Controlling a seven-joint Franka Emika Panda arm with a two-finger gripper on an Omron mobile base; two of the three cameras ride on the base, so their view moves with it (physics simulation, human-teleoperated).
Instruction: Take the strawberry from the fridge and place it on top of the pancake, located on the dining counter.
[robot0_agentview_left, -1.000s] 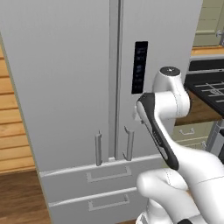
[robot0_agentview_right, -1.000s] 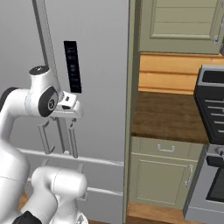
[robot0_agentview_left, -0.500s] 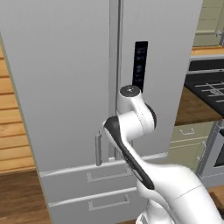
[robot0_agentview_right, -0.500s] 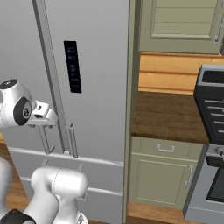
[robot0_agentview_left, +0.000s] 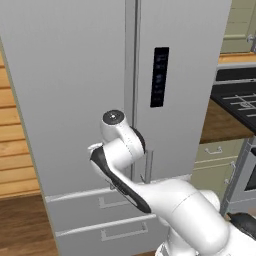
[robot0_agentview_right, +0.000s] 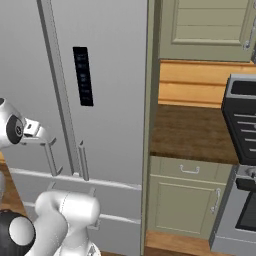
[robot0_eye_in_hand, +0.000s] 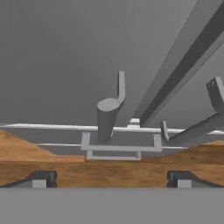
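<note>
The fridge (robot0_agentview_left: 75, 75) stands shut, a tall grey front with a black control panel (robot0_agentview_left: 160, 77) on its right door. My gripper (robot0_eye_in_hand: 111, 178) is open, its fingertips (robot0_eye_in_hand: 41, 178) spread wide with nothing between them. It looks down along the door at the left door's handle (robot0_eye_in_hand: 107, 118), which rises just ahead; the right door's handle (robot0_eye_in_hand: 192, 131) lies to the side. In the right base view my hand (robot0_agentview_right: 31, 129) sits at the top of the left handle (robot0_agentview_right: 50, 157). The strawberry is hidden inside. The pancake and the dining counter are out of view.
Two fridge drawers (robot0_agentview_left: 100, 210) run below the doors. Right of the fridge is a dark wooden countertop (robot0_agentview_right: 195, 132) on sage-green cabinets (robot0_agentview_right: 187, 200), then a black stove (robot0_agentview_right: 245, 125). A wood-panelled wall (robot0_agentview_left: 17, 150) lies left of the fridge.
The arm has swung left and down across the fridge front, from beside the control panel to the left door's handle. The fridge has stayed shut and the base has not moved.
</note>
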